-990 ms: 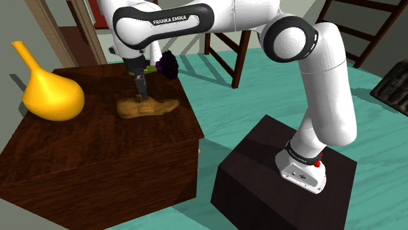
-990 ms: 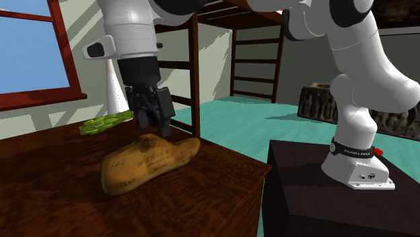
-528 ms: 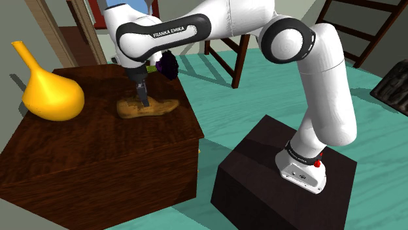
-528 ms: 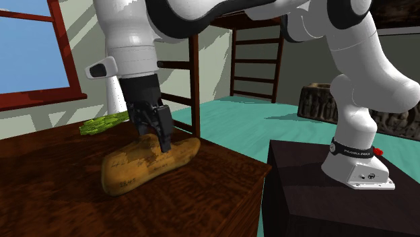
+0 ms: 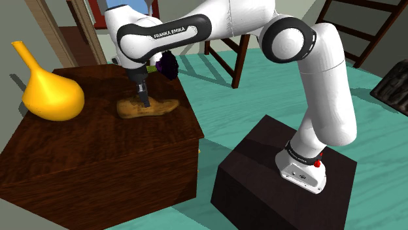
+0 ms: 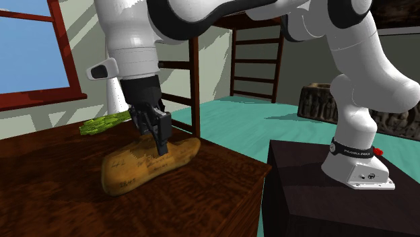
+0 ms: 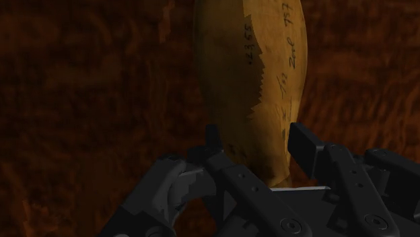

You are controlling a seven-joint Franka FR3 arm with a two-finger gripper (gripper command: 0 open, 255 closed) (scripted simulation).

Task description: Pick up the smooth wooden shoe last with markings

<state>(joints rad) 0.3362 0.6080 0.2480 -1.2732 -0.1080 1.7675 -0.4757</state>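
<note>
Shoe last point(image 6: 128, 172) lies flat on the dark wooden surface point(image 6: 54, 202), near the edge that faces my stand. My pincer point(image 6: 161, 148) is down over it and closed on it. In the wrist view one black finger sits against each flank, as far as I can judge. The last has not left the wood.

What worries me most is the shape. The last point(image 7: 269, 67) is a rounded, tapering body of tan wood with no flat sides. It looks polished smooth, with dark handwritten markings along its upper face. Narrow pads on a curved, slick flank could slide upward or squeeze the piece out as I lift.

The second risk is balance. I cannot tell how close my hold point(image 7: 256, 138) is to the balance point. If it is off, the longer end could droop and pivot between the fingers. A last that twisted loose could drop onto the surface or tumble over the nearby edge to the teal floor.

The surface point(image 5: 98, 150) is glossy, reddish-brown and strongly grained, so a dropped last point(image 5: 157, 108) could skid on it. The yellow gourd-shaped vase point(image 5: 49, 91) stands well apart, and the green bundle point(image 6: 101, 124) lies behind my pincer point(image 5: 144, 103). I judge neither to be in the way of a straight lift.
</note>
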